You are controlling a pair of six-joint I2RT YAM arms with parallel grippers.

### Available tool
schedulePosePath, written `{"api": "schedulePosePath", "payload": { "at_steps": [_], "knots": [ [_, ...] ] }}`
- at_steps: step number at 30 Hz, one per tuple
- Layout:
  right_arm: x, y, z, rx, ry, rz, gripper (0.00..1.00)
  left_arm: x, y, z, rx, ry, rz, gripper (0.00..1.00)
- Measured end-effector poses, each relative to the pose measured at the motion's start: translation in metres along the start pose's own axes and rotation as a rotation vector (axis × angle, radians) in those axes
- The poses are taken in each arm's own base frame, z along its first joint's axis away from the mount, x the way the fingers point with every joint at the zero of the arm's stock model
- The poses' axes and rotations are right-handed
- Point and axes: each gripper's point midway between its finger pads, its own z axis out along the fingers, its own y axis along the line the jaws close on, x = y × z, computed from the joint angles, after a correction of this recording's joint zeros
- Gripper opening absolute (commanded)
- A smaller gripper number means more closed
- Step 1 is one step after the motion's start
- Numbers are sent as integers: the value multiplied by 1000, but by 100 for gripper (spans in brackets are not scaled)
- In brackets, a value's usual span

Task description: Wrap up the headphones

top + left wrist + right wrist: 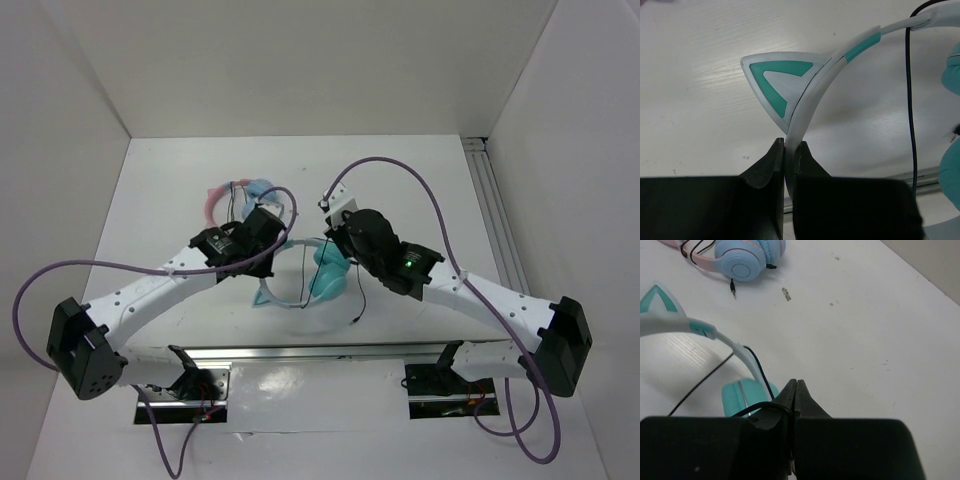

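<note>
Two grippers, both pinched tight! Left gripper [788, 146] has its jaws closed on the white headband [805, 105] of the teal cat-ear headphones [325, 272], with a cat ear [777, 82] sitting just beyond its fingertips, slightly to the left. Right gripper [794, 386] is squeezed shut too, the thin black cable [700, 385] running in between its fingers and a teal earcup [742, 396] right beside its left finger. Far ahead and to its left, pink-banded headphones [740, 260] lie on the white table [865, 340].
</note>
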Motion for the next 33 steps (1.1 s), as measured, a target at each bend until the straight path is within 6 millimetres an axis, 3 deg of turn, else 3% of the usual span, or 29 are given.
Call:
{"api": "schedulePosePath", "payload": {
  "at_steps": [6,10,16,19,20,25,28,33],
  "knots": [
    [-1,13,2,-107,-14,-59,0,5,-49,-14,128,-30,144,0],
    [5,19,8,-157,-2,-94,0,5,-66,-23,176,-59,207,0],
    [17,7,18,-169,28,-95,2,-9,-69,-54,183,-145,223,0],
    [14,-4,23,-195,1,-54,14,-14,-65,-80,184,-193,234,0],
    [11,-9,26,-216,-19,-31,22,-14,-62,-88,187,-198,242,0],
    [-8,-30,43,-381,-148,128,32,7,-58,-121,270,-152,332,0],
    [-9,-11,52,-574,-181,202,33,16,-53,-128,285,-119,375,0],
    [3,60,55,-893,-150,289,41,13,-44,-132,248,-118,375,0]
  ]
}}
